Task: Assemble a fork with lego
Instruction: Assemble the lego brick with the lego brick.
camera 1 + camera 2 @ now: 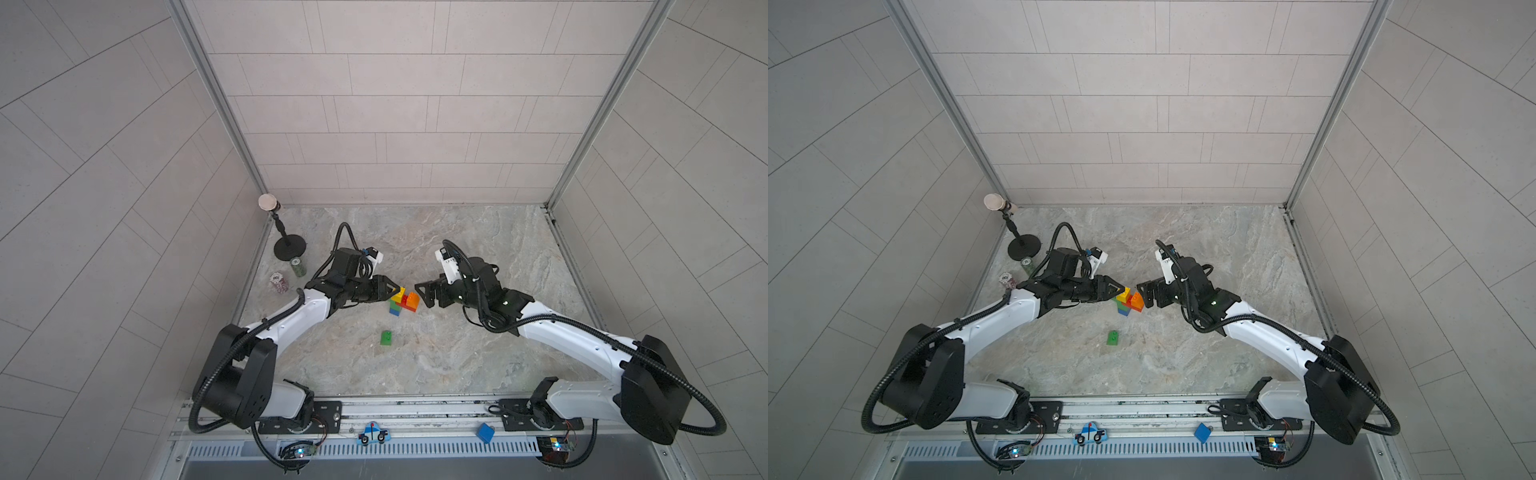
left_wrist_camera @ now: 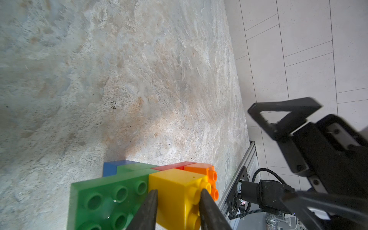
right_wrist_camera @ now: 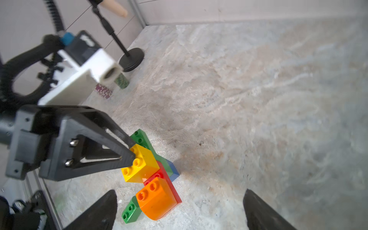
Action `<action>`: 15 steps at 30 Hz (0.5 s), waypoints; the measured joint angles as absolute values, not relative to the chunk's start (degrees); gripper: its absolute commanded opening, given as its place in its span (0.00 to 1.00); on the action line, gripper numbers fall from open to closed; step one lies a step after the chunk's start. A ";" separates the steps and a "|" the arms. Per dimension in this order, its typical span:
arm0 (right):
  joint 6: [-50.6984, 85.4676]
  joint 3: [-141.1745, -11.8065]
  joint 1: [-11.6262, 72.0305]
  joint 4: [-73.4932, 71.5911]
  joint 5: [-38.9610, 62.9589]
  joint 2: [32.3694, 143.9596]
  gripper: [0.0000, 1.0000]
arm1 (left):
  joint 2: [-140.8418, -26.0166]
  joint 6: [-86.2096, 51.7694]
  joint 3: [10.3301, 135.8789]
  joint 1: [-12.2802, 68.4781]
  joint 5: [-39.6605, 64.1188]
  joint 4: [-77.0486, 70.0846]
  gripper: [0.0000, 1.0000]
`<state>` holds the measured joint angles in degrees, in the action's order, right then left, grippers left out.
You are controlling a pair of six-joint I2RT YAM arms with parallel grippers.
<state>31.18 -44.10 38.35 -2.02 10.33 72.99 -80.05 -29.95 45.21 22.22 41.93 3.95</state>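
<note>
The partly built fork (image 1: 401, 301) (image 1: 1129, 301) stands at the table's middle with its blue end down by the table. Green and red bricks lie above the blue one. A yellow brick (image 2: 175, 185) and an orange brick (image 3: 157, 197) are on top. My left gripper (image 2: 178, 192) (image 1: 397, 291) is shut on the yellow brick, one finger on each side. Just right of the orange brick, my right gripper (image 3: 179, 192) (image 1: 422, 296) stands wide open and holds nothing. A loose small green lego brick (image 1: 386, 337) (image 3: 130, 211) lies on the table nearer the front.
A black microphone stand (image 1: 289, 247), a green can (image 1: 298, 267) and a dotted red can (image 1: 279, 282) stand at the table's left edge. On the front rail lie a plain blue block (image 1: 485, 432) and a blue car cutout (image 1: 372, 433).
</note>
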 measured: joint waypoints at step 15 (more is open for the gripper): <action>65.06 -30.81 41.60 -20.73 7.27 71.81 0.93 | -80.05 -30.00 45.19 21.61 41.93 3.95 0.38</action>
